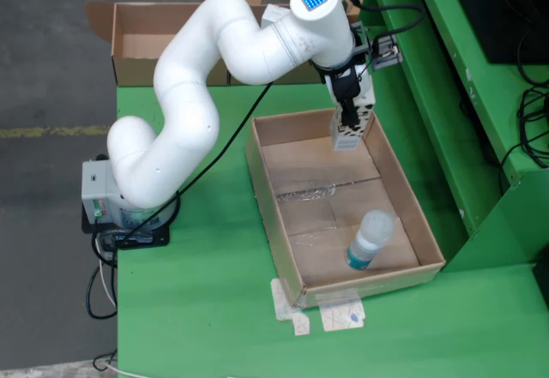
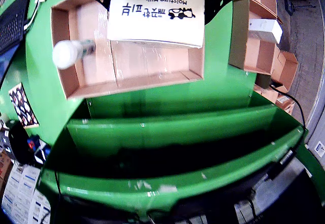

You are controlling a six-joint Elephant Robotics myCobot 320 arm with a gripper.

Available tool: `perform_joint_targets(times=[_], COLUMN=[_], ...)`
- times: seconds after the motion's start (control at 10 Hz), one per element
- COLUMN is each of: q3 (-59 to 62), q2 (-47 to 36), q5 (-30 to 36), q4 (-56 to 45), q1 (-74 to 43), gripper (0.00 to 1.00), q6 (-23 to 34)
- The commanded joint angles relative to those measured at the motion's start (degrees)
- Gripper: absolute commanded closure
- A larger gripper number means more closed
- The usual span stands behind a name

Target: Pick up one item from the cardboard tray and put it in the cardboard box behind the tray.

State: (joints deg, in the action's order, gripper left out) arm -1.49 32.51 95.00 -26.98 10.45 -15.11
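Observation:
My gripper is shut on a white hand cream carton and holds it over the far end of the cardboard tray. In the wrist view the carton fills the top middle, well above the tray. A bottle with a white cap stands near the middle of the tray's near end; it also shows in the wrist view. An open cardboard box stands behind the tray at the back left, partly hidden by the arm.
The robot base stands at the table's left edge. A green raised frame runs along the right side of the tray. In the wrist view another open box holds a white carton.

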Motion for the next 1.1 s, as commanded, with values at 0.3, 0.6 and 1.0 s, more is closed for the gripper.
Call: perform_joint_targets(times=[0.3,0.6,1.0], q3=[1.5,1.48,1.48], q2=[-3.7,-3.61,-1.63], q5=[-5.06,-5.28,-11.06], q4=[16.88,17.02,21.65], q1=[2.65,1.69,3.18], gripper=[1.0,1.0,1.0], q6=[-1.11,0.28,2.89])
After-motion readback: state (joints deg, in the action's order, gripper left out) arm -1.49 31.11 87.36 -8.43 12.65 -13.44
